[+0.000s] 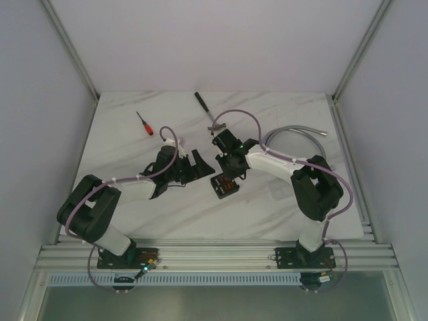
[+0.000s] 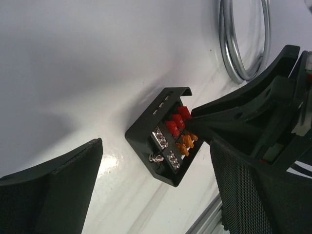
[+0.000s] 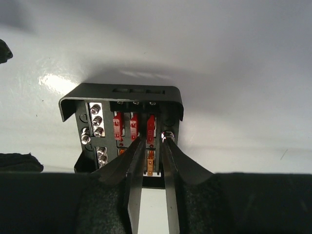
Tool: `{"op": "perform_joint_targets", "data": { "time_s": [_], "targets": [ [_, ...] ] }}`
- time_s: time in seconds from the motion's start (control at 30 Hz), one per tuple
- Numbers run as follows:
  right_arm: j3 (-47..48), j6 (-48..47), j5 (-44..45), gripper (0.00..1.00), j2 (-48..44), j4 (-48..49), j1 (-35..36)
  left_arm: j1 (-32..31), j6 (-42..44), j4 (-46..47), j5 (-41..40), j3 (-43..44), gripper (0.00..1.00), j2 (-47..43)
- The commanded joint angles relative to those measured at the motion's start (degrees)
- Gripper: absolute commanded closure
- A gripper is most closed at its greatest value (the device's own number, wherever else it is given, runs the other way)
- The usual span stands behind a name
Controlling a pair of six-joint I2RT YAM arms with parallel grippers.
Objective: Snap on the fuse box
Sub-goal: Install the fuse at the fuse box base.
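While it sits near the middle of the white marble table (image 1: 261, 214), the small black plastic fuse box (image 3: 122, 92) shows red & orange fuses. R gripper (image 3: 152, 140) pokes down into it, fingers close w/ a thin gap; can't tell if they pinch a fuse. L gripper (image 1: 192, 168) is spread wide just beside the box, not touching. Bent grey metal hose (image 1: 301, 130) lies further back.

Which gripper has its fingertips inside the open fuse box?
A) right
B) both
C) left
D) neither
A: in the right wrist view, the right gripper has its tips down among the red fuses of the fuse box. The left gripper stands open beside the box, apart from it.
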Motion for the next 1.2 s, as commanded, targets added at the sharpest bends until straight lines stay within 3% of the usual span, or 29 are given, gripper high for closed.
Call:
{"op": "perform_joint_targets", "data": {
  "time_s": [0.0,0.17,0.47,1.17],
  "targets": [
    [3.54,0.86,-0.58,0.7,-2.51,-2.72,0.1,-0.43,-1.7,-0.65,0.8,-1.0,0.0,-1.03],
    [4.95,0.7,-1.15,0.71,-2.52,-3.79,-0.76,-0.68,-2.84,-0.29,1.43,-0.88,0.08,0.21],
    [6.23,-0.14,-4.79,0.84,0.15,-4.33,-1.56,-2.1,-3.84,-0.45,2.98,0.7,0.29,2.98],
    [6.92,-0.97,-5.0,0.93,4.33,-6.1,-2.18,-3.95,-4.06,-2.0,2.28,3.6,0.45,8.65]
  ]
}}
